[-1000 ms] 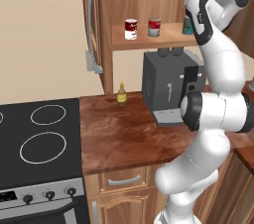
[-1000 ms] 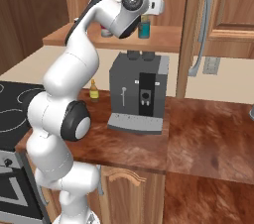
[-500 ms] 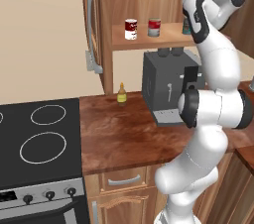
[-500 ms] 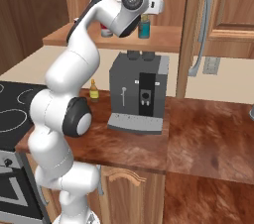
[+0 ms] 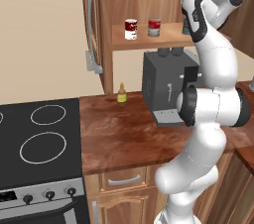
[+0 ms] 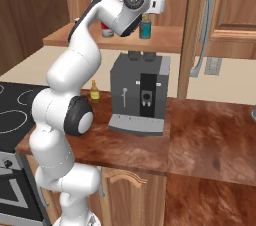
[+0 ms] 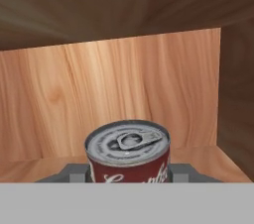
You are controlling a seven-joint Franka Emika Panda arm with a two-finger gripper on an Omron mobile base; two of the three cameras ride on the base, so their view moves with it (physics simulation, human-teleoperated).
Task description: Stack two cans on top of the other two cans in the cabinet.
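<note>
Hardly anything has shifted; my arm stays raised at the cabinet shelf. From the hand view, my gripper is clamped on a dark red can with a pull-tab lid. Farther out, a dark red-and-white can and red-over-grey can stand apart; a teal can sits beside the wrist.
</note>
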